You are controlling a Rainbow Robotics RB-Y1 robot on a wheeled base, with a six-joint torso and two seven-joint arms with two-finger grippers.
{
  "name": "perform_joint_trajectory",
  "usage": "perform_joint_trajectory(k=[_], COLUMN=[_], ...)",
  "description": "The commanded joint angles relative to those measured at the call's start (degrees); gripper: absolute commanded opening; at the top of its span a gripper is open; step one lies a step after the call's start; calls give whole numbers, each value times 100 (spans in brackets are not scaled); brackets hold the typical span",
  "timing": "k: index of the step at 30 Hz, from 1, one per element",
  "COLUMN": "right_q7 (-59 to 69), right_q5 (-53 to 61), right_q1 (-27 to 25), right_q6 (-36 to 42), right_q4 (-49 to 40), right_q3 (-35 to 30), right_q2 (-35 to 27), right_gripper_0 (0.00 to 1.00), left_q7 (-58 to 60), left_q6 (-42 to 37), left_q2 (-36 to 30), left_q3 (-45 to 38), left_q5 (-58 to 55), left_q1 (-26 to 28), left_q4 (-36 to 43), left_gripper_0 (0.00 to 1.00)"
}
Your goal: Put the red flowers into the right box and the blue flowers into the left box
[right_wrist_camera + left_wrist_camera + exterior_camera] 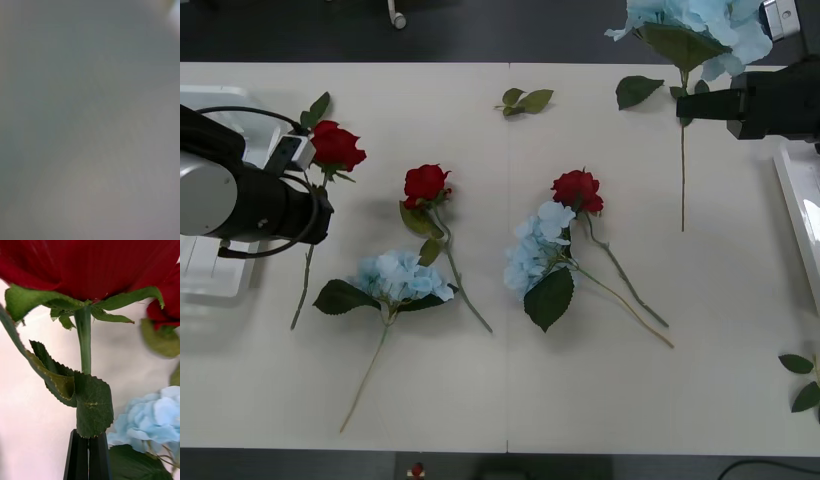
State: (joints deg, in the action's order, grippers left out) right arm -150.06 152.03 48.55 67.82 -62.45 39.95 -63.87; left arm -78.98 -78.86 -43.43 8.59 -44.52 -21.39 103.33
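Left pincer [88, 450] clamped on a red rose's stem [84, 345]; right pincer clamped on a raised blue flower's stem.

The left gripper's [89, 450] black jaws are closed on a rose stem [84, 348], hemmed in by a folded leaf [92, 405] right at their tips and a pale blue cluster [150, 420] just beside them. Farther out from the left jaws, two crossed flower pairs [425, 265] [565, 250] crowd the mid tabletop [510, 400], while the near strip lies bare. The right gripper [700, 105] grips a blue flower [700, 30] above the far edge, with open tabletop under its hanging stem.
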Motion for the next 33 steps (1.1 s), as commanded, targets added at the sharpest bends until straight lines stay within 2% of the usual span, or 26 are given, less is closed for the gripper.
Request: perform_joint_trajectory(k=[1, 8, 16, 22, 25, 31, 32, 33], right_q7=[-172, -41, 47, 74, 82, 56, 56, 56], right_q5=[-262, -1132, -1510, -1510, -1510, -2072, -2160, -2222], right_q1=[190, 190, 190, 190, 190, 190, 190, 190], right_q6=[-67, -120, -568, -1245, -1394, -1913, -1931, -1957], right_q4=[128, 593, 954, 1261, 1314, 1472, 1481, 1481], right_q3=[48, 232, 777, 1419, 1542, 1841, 1841, 1841], right_q2=[6, 6, 6, 173, 243, 472, 489, 498], right_gripper_0=[0, 0, 0, 0, 0, 0, 4, 12], left_q7=[-794, -1277, -1172, -1119, -1110, -1163, -1189, -1207], left_q6=[-24, -261, -261, -59, 3, 750, 890, 987], left_q2=[98, 353, 353, 397, 432, 441, 441, 441], left_q3=[-446, -1324, -1685, -1658, -1641, -1175, -1078, -990], left_q5=[-715, -2183, -3704, -4635, -4864, -5637, -5734, -5813], left_q1=[65, 74, -120, -339, -401, -673, -717, -761], left_q4=[170, 161, 161, 152, 126, 100, 100, 100], left_gripper_0=[0, 0, 0, 0, 0, 0, 0, 0])
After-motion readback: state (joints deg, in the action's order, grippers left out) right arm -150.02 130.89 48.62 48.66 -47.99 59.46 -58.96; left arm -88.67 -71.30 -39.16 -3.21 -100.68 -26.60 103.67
